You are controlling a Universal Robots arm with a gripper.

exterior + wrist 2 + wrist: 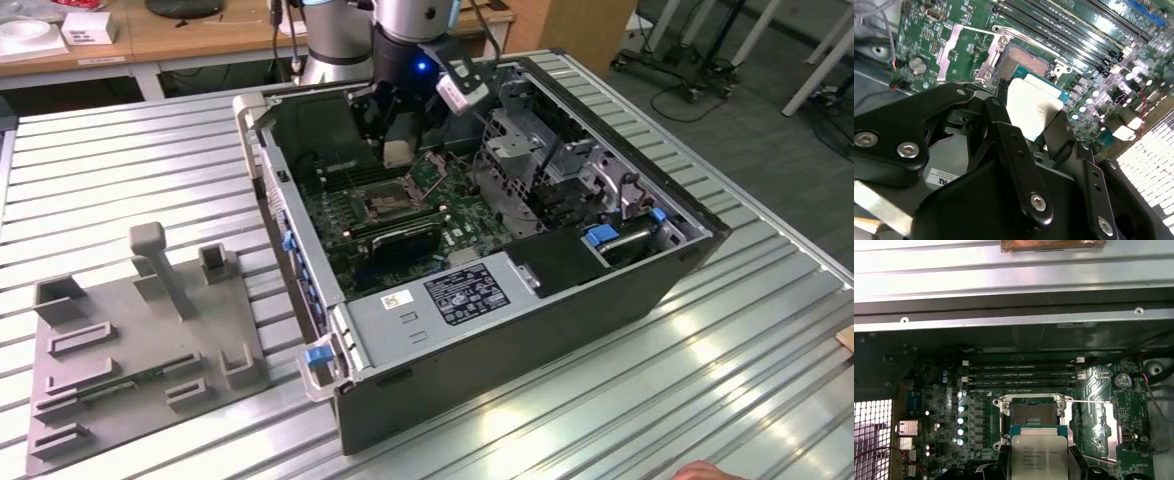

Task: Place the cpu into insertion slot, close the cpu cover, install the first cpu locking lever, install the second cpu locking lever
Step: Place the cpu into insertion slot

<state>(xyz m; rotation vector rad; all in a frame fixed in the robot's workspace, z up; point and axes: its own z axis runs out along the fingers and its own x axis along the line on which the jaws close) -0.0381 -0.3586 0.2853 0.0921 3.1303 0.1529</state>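
First wrist view, claw: pinches cpu flat to fit.
Insertion slot: bare, six o'clock of claw, exterior view.

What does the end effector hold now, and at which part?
The end effector holds the cpu by two opposite side edges, close to the insertion slot.

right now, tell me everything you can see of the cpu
The small flat square cpu has a pale silvery metal lid with dark print and a thin green rim. It is gripped at two opposite edges between the black jaws, lid facing out, held close to the open square silvery-rimmed insertion slot, not yet seated in it.
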